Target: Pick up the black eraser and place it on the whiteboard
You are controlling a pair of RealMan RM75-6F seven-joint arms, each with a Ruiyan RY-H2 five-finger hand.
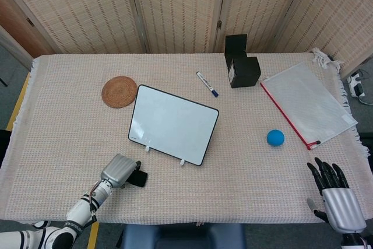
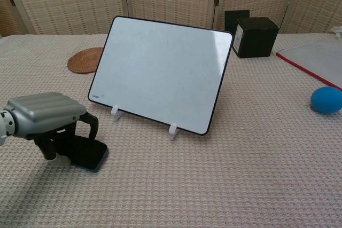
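The black eraser [image 1: 139, 178] [image 2: 88, 154] lies on the tablecloth near the front left edge, partly covered. My left hand [image 1: 119, 171] [image 2: 46, 114] sits over it, with fingers curled down on its far side and the thumb on its near side, gripping it. The whiteboard [image 1: 172, 123] [image 2: 163, 70] stands tilted on two small white feet just behind and to the right of the eraser. At the front right corner my right hand [image 1: 333, 193] rests with its fingers spread, holding nothing; the chest view does not show it.
A round woven coaster [image 1: 119, 91] [image 2: 85, 59] lies left of the whiteboard. Behind it are a marker [image 1: 207, 84] and a black box with its lid open. On the right are a blue ball [image 1: 275, 137] [image 2: 326, 99] and a red-edged white folder [image 1: 308, 103].
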